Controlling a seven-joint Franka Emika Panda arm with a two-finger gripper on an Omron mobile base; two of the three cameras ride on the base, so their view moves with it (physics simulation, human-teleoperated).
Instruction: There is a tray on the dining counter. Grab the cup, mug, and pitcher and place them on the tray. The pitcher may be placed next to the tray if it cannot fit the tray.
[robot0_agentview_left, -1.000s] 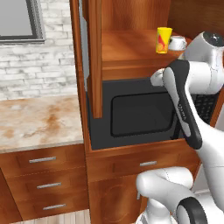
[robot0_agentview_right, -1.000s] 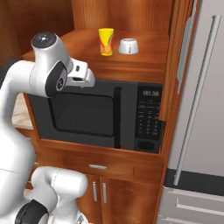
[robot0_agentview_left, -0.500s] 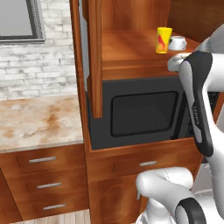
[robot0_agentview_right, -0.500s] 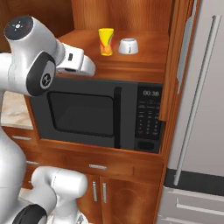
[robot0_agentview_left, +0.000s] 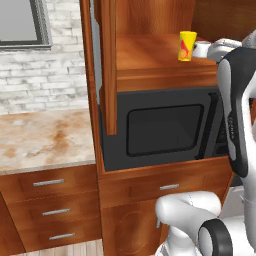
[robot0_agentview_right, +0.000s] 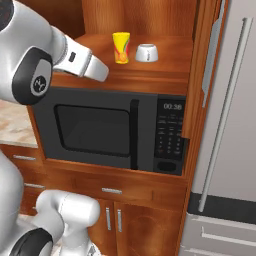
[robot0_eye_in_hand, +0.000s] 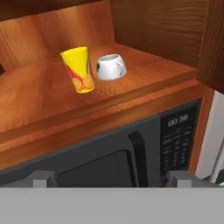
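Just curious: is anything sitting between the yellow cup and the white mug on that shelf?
No. In the hand view, only bare wooden shelf shows between the cup and the mug.

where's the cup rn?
The cup stands upright on the wooden shelf above the microwave. The mug sits close beside it, toward the fridge side in the right base view.

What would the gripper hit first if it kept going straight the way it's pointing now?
Probably the shelf's front edge above the microwave; the open gripper looks aimed below the cup and mug, though depth is unclear.
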